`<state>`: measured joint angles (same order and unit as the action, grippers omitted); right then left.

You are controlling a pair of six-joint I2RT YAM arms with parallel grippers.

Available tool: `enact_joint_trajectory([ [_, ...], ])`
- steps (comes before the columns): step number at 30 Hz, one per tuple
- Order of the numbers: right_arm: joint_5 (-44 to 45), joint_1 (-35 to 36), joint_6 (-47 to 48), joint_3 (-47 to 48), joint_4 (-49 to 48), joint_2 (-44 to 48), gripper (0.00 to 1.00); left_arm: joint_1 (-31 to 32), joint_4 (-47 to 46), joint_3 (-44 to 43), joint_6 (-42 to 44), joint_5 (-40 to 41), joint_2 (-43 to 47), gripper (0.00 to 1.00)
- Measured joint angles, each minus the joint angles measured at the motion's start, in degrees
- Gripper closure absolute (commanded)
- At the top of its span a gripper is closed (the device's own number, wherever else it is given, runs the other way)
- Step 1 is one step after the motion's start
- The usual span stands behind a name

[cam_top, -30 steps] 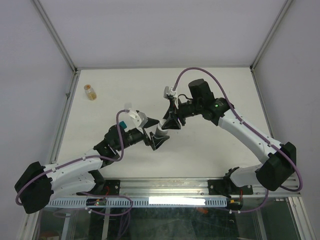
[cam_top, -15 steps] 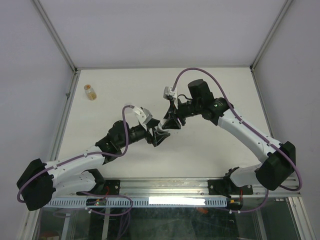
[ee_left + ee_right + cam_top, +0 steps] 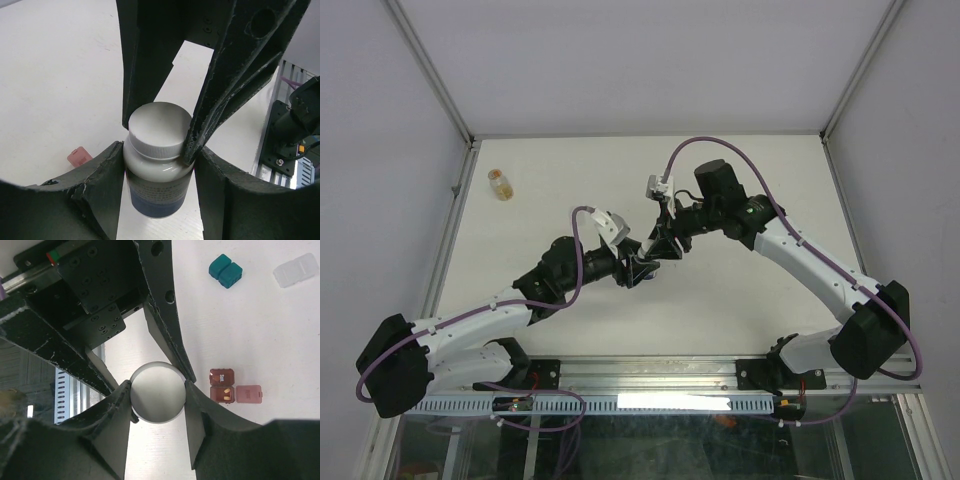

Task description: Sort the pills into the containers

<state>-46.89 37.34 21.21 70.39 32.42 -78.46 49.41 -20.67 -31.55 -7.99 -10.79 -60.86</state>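
At the middle of the table (image 3: 740, 290), your left gripper (image 3: 159, 152) clamps the white bottle (image 3: 157, 195) by its body, and the right gripper (image 3: 157, 390) pinches the cap (image 3: 157, 407). Just beside the bottle lies the open dark red container (image 3: 222, 386); the teal container (image 3: 225, 270) sits well apart. Both look light, rigid and prone to skate: pinch across the narrow sides.

White arms (image 3: 810, 262), black joints (image 3: 868, 338), purple cables (image 3: 720, 140)

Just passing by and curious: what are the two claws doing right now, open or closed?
Left gripper: closed on the white bottle, around its body.
Right gripper: closed on the same bottle, at its cap.
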Motion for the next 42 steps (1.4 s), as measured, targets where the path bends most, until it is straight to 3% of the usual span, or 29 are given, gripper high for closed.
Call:
enact_joint_trajectory([
  [1,-0.02,0.00,0.00,0.00,0.02,0.00,0.68,0.00,0.22,-0.11,0.02,0.00,0.00,0.78],
  [2,-0.02,0.00,-0.02,0.00,0.04,0.00,0.54,0.00,0.35,-0.15,0.04,-0.02,0.00,0.82],
  [4,-0.04,0.00,-0.11,0.00,0.09,0.00,0.35,0.00,0.59,-0.22,0.07,-0.04,0.00,0.87],
  [9,-1.05,-1.05,-1.64,0.00,-0.50,-0.04,0.19,0.11,2.08,-0.24,0.20,-0.94,0.00,0.96],
  [15,-6.38,-6.56,-4.92,-0.13,-1.97,0.55,0.18,-0.07,2.71,1.03,0.98,2.10,1.03,1.00],
  [21,-11.15,-15.23,-10.12,-6.99,-9.75,5.18,0.18,-4.66,2.56,5.25,1.51,12.57,5.46,1.00],
  [25,-12.59,-18.08,-12.76,-11.26,-13.49,5.53,0.18,-12.00,-2.01,8.83,1.55,24.46,8.46,1.00],
  [31,-13.73,-18.88,-15.58,-14.88,-16.92,5.53,0.18,-27.98,-16.81,17.22,1.55,39.56,10.05,1.00],
  [36,-14.19,-19.26,-16.90,-15.28,-19.32,5.55,0.18,-39.32,-26.43,19.10,-0.07,43.56,5.55,1.00],
  [42,-14.95,-19.34,-17.64,-15.80,-20.39,5.55,0.18,-48.78,-34.53,18.45,-1.99,43.32,-7.34,1.00],
])
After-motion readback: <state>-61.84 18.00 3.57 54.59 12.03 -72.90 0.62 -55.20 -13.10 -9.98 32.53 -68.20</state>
